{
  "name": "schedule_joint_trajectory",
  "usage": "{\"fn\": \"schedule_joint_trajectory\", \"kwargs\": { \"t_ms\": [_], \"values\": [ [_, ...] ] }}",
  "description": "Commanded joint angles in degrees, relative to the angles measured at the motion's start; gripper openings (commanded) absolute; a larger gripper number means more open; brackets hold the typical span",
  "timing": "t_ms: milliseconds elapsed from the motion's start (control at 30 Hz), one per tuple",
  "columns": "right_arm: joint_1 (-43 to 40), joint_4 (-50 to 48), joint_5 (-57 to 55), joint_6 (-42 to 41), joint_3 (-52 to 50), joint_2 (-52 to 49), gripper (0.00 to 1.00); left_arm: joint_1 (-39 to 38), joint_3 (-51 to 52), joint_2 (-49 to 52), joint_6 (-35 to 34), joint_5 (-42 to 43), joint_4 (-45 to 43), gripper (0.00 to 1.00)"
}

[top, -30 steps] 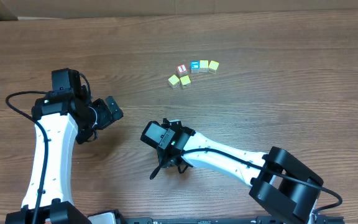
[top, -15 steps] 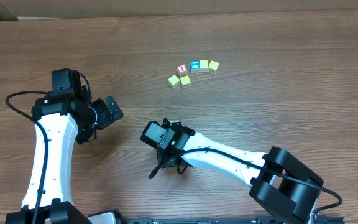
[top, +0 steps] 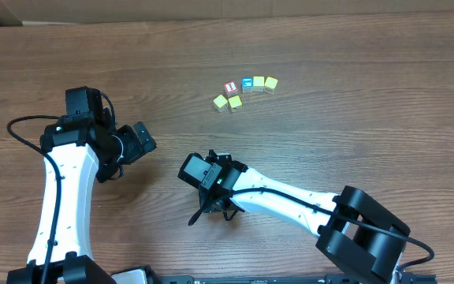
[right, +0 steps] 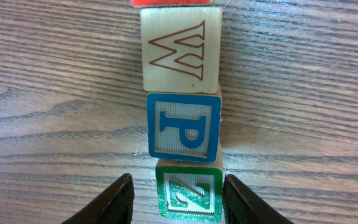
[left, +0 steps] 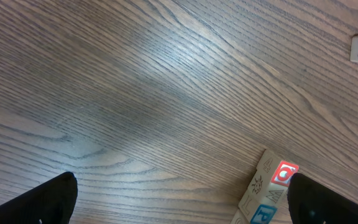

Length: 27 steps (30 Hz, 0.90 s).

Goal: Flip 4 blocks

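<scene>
1. The blocks, four small wooden letter cubes, lie in one touching row on the brown wood-grain table. They are a green-faced "Z" cube, a blue-faced "P" cube, a plain whitish cube with a red-outlined "W", and a red-faced cube that shows only as a sliver at the frame edge.
2. The black two-finger right gripper sits astride the "Z" cube with its jaws roughly half spread, and it grips nothing. There is a clear gap on one side. The other finger is very near the cube, and I cannot tell whether it touches.
3. The left gripper is spread wide and empty above bare table, with the row near the corner of its view.
4. Risks, as I judge them:
   - Because the cubes touch, closing on "Z" off-centre could push it into "P" and skew the whole row.
   - Tipping "Z" may drag its neighbour along.
   - A shallow pinch on the smooth wood may let the cube slip in mid-turn.
5. Only the right wrist view shows "W", "P" and "Z" clearly. The left wrist view shows the "O" on the red face. The overhead view hides the row beneath the right arm, but it alone shows the whole of a separate cluster of yellow, red and blue cubes well apart from the row.
</scene>
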State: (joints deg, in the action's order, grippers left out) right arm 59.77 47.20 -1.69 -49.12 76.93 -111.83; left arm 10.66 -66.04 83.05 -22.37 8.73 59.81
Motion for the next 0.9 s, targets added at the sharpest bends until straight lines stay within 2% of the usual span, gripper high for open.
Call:
{"fn": "schedule_joint_trajectory", "kwargs": {
  "t_ms": [0, 867],
  "values": [
    [0.07, -0.17, -0.15, -0.9, 0.39, 0.15, 0.47, 0.2, 0.31, 0.22, 0.07, -0.2, -0.09, 1.0],
    [-0.07, -0.7, -0.68, -1.75, 0.39, 0.15, 0.5, 0.2, 0.31, 0.2, 0.07, -0.2, -0.09, 1.0]
  ]
}}
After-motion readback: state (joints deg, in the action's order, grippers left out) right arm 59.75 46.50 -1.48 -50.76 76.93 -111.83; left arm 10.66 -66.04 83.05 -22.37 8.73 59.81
